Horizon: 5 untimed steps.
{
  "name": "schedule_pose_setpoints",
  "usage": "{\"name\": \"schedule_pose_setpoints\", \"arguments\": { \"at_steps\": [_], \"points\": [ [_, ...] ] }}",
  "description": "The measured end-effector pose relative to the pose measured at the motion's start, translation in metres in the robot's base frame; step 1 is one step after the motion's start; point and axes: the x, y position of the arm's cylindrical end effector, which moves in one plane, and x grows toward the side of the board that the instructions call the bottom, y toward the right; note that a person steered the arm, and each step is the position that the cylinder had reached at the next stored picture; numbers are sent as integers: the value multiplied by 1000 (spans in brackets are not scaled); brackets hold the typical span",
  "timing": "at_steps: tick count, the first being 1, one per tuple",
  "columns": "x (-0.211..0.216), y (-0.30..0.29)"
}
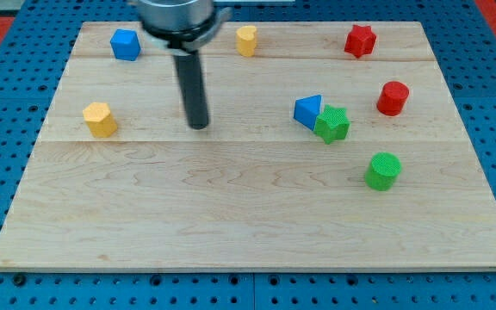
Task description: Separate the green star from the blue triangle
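Observation:
The green star point(332, 124) lies right of the board's middle, touching the blue triangle point(308, 110), which sits at its upper left. My tip point(198, 126) rests on the board well to the left of both blocks, with open wood between it and the blue triangle. The dark rod rises from the tip toward the view's top.
A wooden board point(231, 215) lies on a blue pegboard. A green cylinder point(383, 170) sits below right of the star. A red cylinder point(393, 98) and red star point(360, 40) are at upper right. A yellow block point(246, 40), a blue block point(125, 44) and a yellow block point(100, 119) stand top and left.

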Motion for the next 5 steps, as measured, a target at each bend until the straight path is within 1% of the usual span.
{"name": "schedule_pose_setpoints", "arguments": {
  "at_steps": [1, 2, 4, 5],
  "points": [
    [-2, 32],
    [-15, 51],
    [-15, 52],
    [-33, 52]
  ]
}}
